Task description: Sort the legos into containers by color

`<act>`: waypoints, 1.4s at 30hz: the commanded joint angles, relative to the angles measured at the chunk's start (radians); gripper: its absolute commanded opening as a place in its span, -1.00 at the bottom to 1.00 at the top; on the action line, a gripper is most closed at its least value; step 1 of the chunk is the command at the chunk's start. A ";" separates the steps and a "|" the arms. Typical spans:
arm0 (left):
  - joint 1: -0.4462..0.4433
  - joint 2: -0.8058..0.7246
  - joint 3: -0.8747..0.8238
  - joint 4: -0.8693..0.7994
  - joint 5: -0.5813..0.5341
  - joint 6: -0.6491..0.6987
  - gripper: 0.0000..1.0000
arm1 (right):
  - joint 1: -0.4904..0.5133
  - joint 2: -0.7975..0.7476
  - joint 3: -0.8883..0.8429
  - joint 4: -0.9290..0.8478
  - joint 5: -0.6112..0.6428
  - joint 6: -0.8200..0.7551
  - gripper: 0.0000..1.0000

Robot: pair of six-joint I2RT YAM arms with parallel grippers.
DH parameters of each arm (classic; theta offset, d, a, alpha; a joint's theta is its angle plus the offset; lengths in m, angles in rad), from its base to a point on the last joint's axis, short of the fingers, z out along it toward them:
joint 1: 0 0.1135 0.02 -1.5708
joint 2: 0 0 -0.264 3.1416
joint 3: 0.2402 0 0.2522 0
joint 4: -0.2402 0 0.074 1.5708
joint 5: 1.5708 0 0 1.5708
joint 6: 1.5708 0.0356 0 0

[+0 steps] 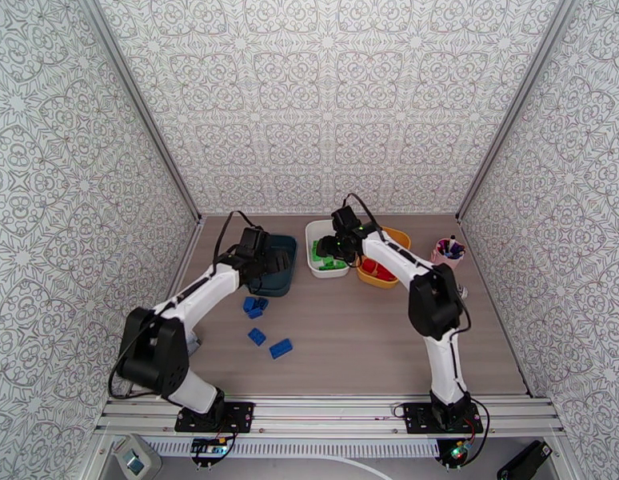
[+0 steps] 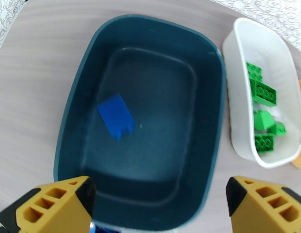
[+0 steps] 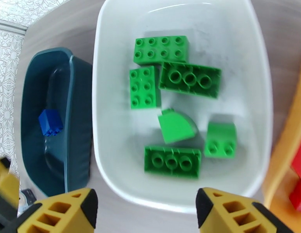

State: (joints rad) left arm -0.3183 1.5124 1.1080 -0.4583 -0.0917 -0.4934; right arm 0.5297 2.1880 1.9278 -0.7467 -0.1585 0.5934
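My left gripper (image 1: 265,262) (image 2: 160,202) hangs open over the dark teal container (image 1: 284,270) (image 2: 216,113), and one blue lego (image 2: 115,115) (image 3: 50,122) lies loose on the tub's floor. Above the white container (image 1: 316,230) (image 3: 98,94) my right gripper (image 1: 335,250) (image 3: 146,210) stands open with nothing between its fingers. Several green legos (image 3: 172,88) (image 2: 263,94) lie in that white tub. Red legos (image 1: 375,270) (image 3: 300,175) sit in the yellow container (image 1: 393,238) (image 3: 290,133). Several blue legos (image 1: 257,337) lie on the table in front of the teal tub.
A pink cup of pens (image 1: 449,251) stands at the back right, beside the right arm's elbow. The three tubs sit side by side along the back of the wooden table (image 1: 357,346). Patterned walls close in both sides and the back.
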 commanded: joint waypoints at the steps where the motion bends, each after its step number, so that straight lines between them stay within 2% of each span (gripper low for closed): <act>1: -0.018 -0.101 -0.084 -0.054 0.031 -0.074 0.93 | 0.017 0.057 0.075 -0.081 -0.029 -0.018 0.42; 8: -0.066 -0.221 -0.236 -0.133 0.036 -0.171 0.99 | 0.041 0.070 0.028 -0.090 -0.041 -0.020 0.43; 23: -0.210 -0.279 -0.366 -0.263 0.066 -0.321 0.99 | 0.075 -0.173 -0.350 0.035 -0.029 0.031 0.42; 28: -0.234 -0.285 -0.454 -0.213 0.093 -0.379 0.99 | 0.077 -0.275 -0.355 0.020 0.012 0.024 0.50; 34: -0.234 -0.234 -0.471 -0.124 0.132 -0.411 0.99 | 0.076 -0.363 -0.307 -0.063 0.097 -0.002 0.62; 42: -0.257 -0.117 -0.458 -0.049 0.184 -0.440 0.99 | 0.073 -0.471 -0.417 -0.138 0.225 -0.035 0.72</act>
State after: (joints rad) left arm -0.5583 1.3231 0.6868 -0.5583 -0.0154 -0.8948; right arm 0.6014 1.7561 1.5631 -0.8158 -0.0097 0.5797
